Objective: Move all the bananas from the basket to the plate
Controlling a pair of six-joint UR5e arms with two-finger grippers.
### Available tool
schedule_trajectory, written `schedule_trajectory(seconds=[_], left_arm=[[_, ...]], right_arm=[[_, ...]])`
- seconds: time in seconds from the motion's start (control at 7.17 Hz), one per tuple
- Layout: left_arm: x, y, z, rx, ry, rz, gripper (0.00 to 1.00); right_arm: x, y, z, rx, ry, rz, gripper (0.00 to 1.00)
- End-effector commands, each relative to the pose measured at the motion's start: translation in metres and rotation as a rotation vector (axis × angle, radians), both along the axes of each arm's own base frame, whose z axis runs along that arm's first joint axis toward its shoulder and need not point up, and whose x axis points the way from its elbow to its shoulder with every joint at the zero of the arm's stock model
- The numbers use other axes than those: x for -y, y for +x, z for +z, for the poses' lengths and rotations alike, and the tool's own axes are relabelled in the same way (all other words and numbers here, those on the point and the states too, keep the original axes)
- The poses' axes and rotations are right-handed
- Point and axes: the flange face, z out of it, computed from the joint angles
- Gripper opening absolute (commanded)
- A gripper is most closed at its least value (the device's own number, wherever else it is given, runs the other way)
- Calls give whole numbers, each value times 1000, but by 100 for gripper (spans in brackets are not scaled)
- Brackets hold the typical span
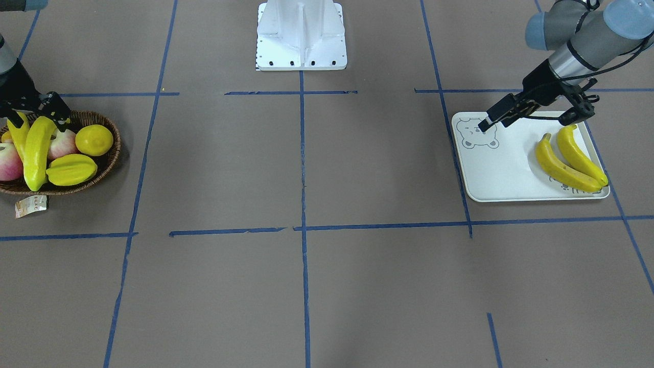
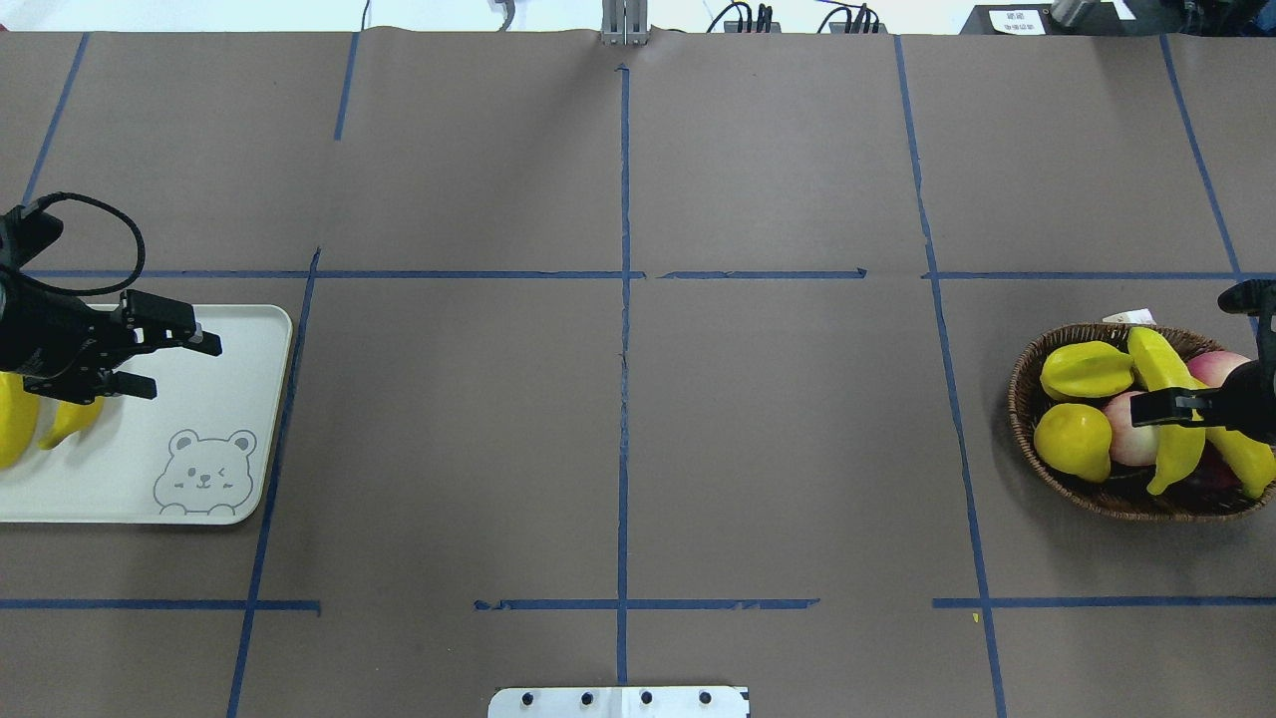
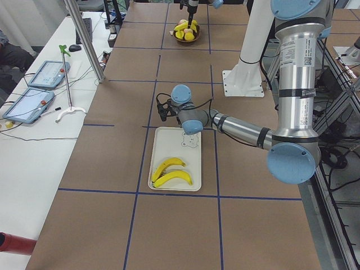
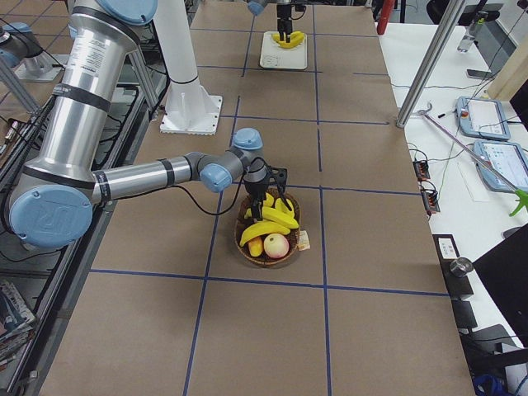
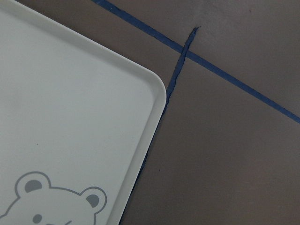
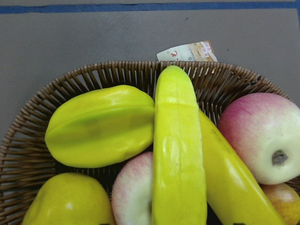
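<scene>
Two yellow bananas (image 1: 567, 167) lie side by side on the pale plate (image 1: 500, 174) with the bear print; they also show in the overhead view (image 2: 20, 424). My left gripper (image 1: 529, 121) hovers open and empty over the plate's far edge. Two more bananas (image 1: 37, 151) lie in the brown wicker basket (image 1: 110, 158), close up in the right wrist view (image 6: 180, 154). My right gripper (image 1: 40, 118) is low over the basket, its fingers apart on either side of the bananas' upper ends. It is not closed on them.
The basket also holds a ridged starfruit (image 1: 71, 169), a lemon (image 1: 94, 139) and pink apples (image 1: 61, 144). A paper tag (image 1: 30, 206) hangs at its rim. The robot's white base (image 1: 301, 36) stands at the table's middle edge. Blue tape lines cross the brown table.
</scene>
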Motion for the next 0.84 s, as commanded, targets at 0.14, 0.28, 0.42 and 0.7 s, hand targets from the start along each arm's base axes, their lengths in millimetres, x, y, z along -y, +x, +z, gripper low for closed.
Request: schedule_trajectory(seconds=[0.14,0.28,0.42,0.7], left_arm=[[0,1,0,1,-1,0,100],[1,1,1,1,-1,0,100],[0,1,1,0,-2,2,100],[2,2,0,-1,-2,1,100]], right_arm=[[-3,-2,6,-27,-27,-8,28],[-2,-2,4,-24,-23,-8,11],[-2,2,1,-23,-23,-4,4],[-1,43,-63,0,-37,58,0]])
